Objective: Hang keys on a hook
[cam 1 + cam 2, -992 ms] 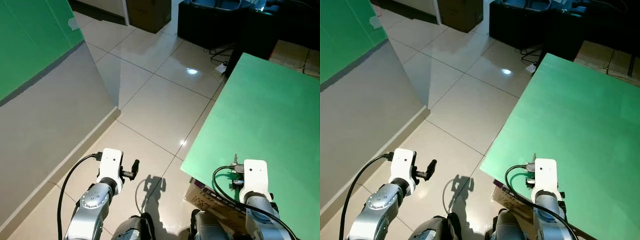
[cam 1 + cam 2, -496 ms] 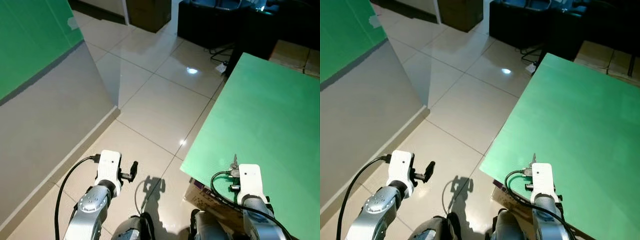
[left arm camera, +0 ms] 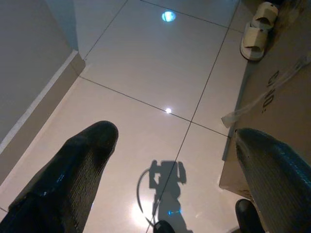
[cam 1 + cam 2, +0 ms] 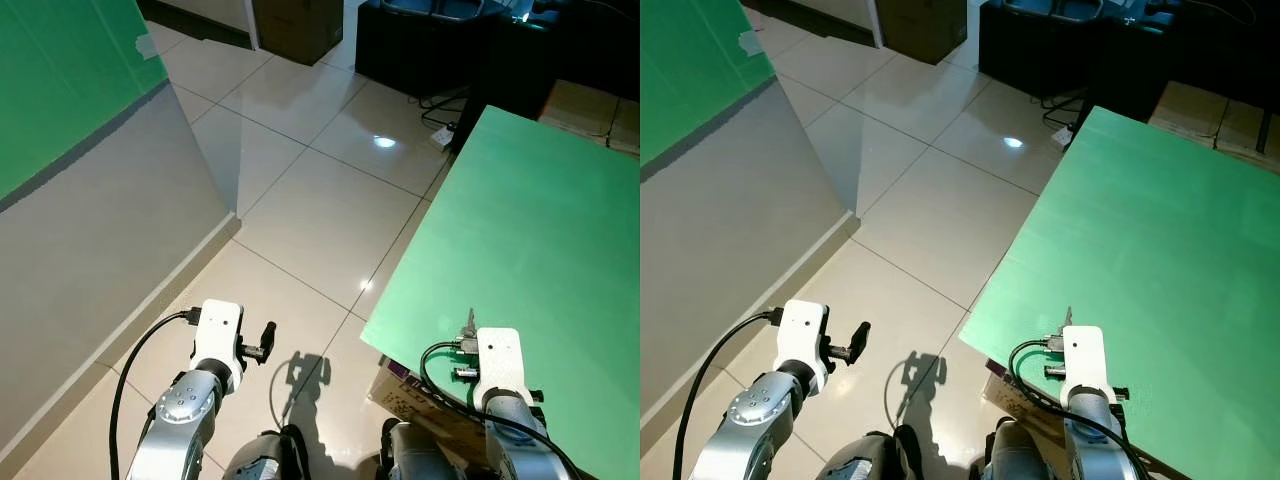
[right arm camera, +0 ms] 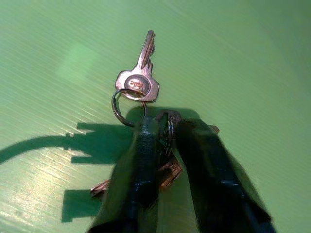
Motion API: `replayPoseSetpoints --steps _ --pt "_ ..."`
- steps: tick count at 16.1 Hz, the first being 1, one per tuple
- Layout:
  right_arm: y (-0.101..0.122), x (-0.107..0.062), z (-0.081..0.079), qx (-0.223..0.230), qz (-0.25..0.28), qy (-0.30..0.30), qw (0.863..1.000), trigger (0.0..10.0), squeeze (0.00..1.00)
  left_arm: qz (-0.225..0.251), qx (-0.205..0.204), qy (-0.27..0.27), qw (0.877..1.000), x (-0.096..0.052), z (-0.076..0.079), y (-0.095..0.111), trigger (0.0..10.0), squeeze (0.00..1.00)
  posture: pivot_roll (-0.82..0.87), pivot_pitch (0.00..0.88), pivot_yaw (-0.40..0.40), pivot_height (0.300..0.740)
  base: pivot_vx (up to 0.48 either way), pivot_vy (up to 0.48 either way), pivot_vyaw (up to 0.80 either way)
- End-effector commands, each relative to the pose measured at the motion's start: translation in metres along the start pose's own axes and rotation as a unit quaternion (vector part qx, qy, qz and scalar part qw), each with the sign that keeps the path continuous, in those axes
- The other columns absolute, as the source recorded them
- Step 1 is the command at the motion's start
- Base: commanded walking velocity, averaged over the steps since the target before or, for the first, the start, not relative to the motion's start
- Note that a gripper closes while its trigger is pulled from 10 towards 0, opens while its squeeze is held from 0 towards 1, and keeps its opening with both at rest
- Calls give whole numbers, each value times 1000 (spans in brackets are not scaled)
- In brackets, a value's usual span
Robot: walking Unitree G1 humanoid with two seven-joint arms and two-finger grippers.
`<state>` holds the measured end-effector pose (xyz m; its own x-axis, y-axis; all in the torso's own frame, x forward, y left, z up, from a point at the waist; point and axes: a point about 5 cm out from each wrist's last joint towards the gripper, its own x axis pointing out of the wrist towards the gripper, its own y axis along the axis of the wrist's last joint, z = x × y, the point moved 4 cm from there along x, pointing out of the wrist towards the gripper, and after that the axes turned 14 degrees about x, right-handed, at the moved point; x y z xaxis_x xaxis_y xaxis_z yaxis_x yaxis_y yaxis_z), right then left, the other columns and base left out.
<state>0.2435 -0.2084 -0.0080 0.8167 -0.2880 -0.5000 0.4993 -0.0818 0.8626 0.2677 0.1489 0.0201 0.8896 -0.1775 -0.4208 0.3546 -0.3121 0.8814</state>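
Indoor room set up for robot recording, with a lived-in, storage-like look.

Glossy beige floor tiles with thin grout lines reflect a ceiling light, and a pale skirting board runs along a grey wall whose upper part is covered by a green panel, taped at one corner. A green sheet covers the tabletop, which rests on printed cardboard boxes. Black furniture stands at the far side with cables and a power strip on the floor beside it, a brown cardboard box near it, and a pair of pale slippers lies on the tiles.
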Motion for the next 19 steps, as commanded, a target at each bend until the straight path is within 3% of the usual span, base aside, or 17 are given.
replayPoseSetpoints --steps 1,4,10,13,14,15,16,17,19 --pt "-3 -1 1 4 -5 -3 1000 0 0 -8 -1 3 1000 -1 -2 -3 10000 0 -209 200 85 740 0 0 0" --pt "1 -1 1 4 6 -1 1000 0 0 -7 -1 3 1000 0 -1 -2 10000 0 -215 196 82 740 0 0 0" --pt "56 -12 -13 19 91 23 995 0 0 -4 -2 3 1000 5 0 0 10000 0 -225 191 81 740 0 0 0" --pt "60 -11 -13 21 88 18 996 0 0 -3 -2 1 1000 5 2 1 10000 0 -228 193 82 740 0 0 0" --pt "52 -9 -9 20 67 5 998 10000 0 -3 -2 0 1000 5 2 0 10000 0 -225 193 82 740 0 0 0" --pt "47 -9 -7 24 56 1 998 10000 0 -3 -2 0 1000 5 2 0 10000 0 -224 194 82 740 0 0 0" --pt "41 -10 -5 36 48 -3 998 10000 910 -4 -1 0 1000 5 2 0 10000 0 -224 194 82 740 0 0 0" --pt "36 -11 -4 37 41 -3 998 10000 1000 -4 -1 0 1000 5 2 0 10000 0 -224 194 82 740 0 0 0" --pt "32 -11 -3 33 35 -7 999 10000 1000 -4 -1 1 1000 4 1 -1 10000 0 -222 196 84 740 0 0 0"
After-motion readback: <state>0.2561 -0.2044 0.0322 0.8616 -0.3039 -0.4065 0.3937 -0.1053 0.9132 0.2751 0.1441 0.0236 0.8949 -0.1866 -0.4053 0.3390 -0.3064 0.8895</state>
